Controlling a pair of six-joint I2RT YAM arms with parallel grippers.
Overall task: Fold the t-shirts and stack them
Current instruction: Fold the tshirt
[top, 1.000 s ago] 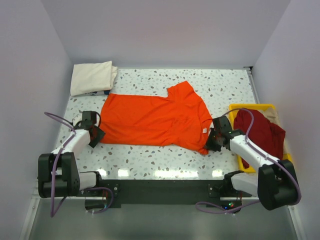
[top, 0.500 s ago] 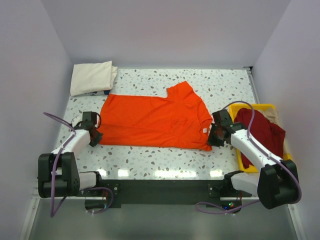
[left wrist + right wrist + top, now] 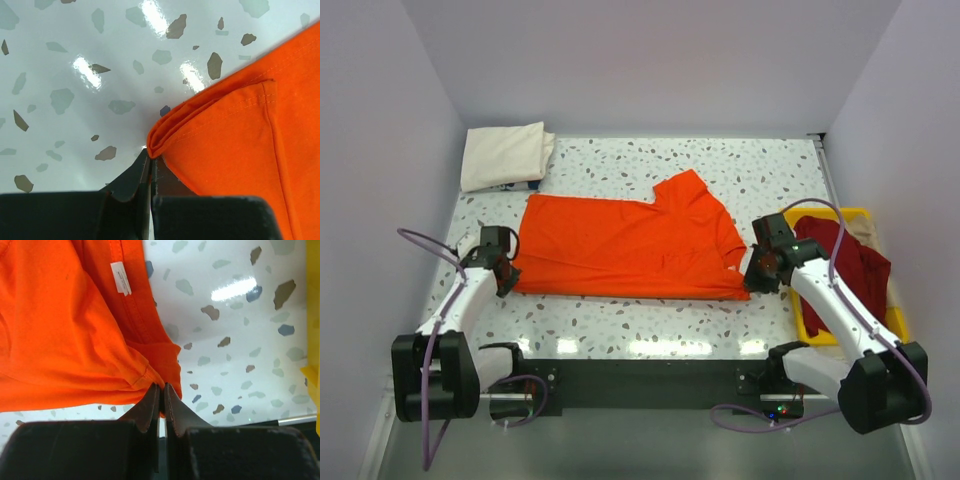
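Note:
The bright orange t-shirt (image 3: 630,245) lies spread across the middle of the table, its white neck label (image 3: 120,278) at the right end. My left gripper (image 3: 506,280) is shut on the shirt's near left corner (image 3: 165,132), lifted slightly. My right gripper (image 3: 756,281) is shut on the shirt's near right edge (image 3: 150,367), with the cloth hanging from it. The cream t-shirt (image 3: 504,155) lies folded at the far left corner. The dark red t-shirt (image 3: 845,265) sits bunched in the yellow tray (image 3: 807,215) at the right.
The table is speckled white terrazzo (image 3: 620,315). Grey walls close in the left, far and right sides. The yellow tray stands close to my right arm. A dark base rail (image 3: 640,380) runs along the near edge.
Both grippers have lifted the shirt's near edge. The near hem has risen and the shirt's visible depth has shrunk.

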